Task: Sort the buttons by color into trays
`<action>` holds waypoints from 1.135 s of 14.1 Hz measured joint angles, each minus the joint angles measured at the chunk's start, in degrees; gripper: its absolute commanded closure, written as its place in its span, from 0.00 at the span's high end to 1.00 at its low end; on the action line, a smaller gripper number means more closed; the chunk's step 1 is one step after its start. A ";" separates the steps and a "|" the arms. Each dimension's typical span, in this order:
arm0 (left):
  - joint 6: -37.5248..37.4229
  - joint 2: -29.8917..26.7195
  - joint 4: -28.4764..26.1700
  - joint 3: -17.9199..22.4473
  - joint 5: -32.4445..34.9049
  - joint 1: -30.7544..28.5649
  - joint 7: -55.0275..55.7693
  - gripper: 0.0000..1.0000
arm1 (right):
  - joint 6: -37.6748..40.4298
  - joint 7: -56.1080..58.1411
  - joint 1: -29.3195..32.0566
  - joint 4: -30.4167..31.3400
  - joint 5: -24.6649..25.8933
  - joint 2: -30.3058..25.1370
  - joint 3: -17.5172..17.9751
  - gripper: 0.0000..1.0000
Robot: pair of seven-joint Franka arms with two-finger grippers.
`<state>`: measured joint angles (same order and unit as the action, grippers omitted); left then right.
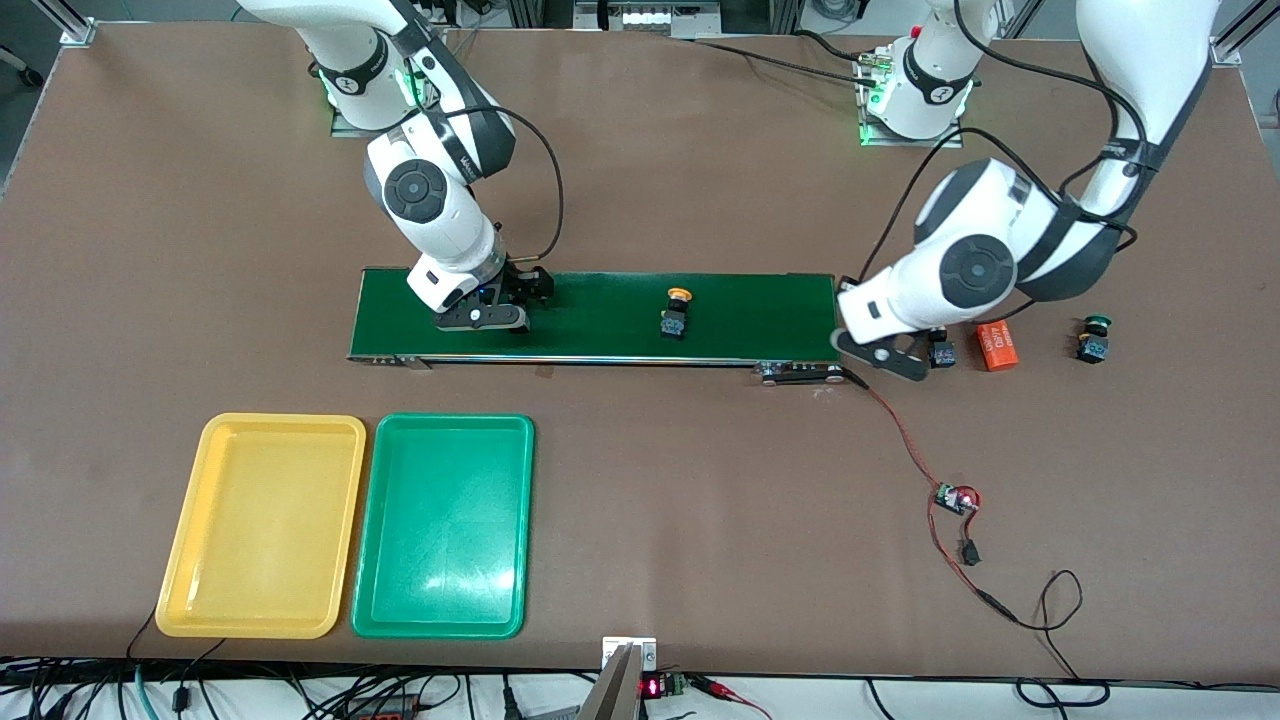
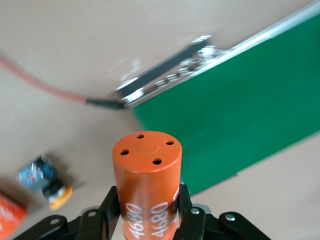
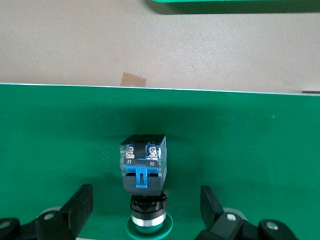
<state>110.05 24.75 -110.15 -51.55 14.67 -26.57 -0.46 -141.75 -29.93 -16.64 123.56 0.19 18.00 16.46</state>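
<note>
Low in the frame, at the right arm's end of the desk: yellow tray (image 1: 260,525), then green tray (image 1: 443,525) just beside it. Higher up, on the green belt (image 1: 600,345): right claw (image 1: 500,305) open around a green button (image 3: 144,170), not squeezing. Mid-belt: yellow button (image 1: 677,312). Past the belt's end: left claw (image 1: 885,352) gripping an orange cylinder (image 2: 147,175). Near it, on the desk: another yellow button (image 2: 47,180), a lying orange cylinder (image 1: 996,345), another green button (image 1: 1093,338).

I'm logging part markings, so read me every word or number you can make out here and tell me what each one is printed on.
"4680", printed twice in white on the orange cylinder shut in the left gripper.
White print on the second orange cylinder lying on the table: too blurred to read.
Terminal numbers on the green button between the right gripper's open fingers: too small to read.
</note>
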 measured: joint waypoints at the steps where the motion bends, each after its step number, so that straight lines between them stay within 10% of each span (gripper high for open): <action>1: -0.11 0.09 0.34 -0.04 -0.01 1.12 -6.08 0.00 | 0.00 0.00 0.01 0.00 1.31 0.20 -0.01 0.49; 6: -0.09 3.15 0.70 0.18 10.91 12.09 -22.04 0.00 | -0.07 0.00 0.04 -0.01 2.72 0.63 -0.08 0.12; 16: -0.51 7.95 2.14 0.68 21.34 16.18 -33.69 0.02 | 17.75 8.72 7.62 -25.54 4.04 0.99 -3.18 0.13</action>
<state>109.54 32.70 -108.01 -50.87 36.01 -10.39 -34.15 -124.00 -21.21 -9.01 98.02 4.24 19.00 13.28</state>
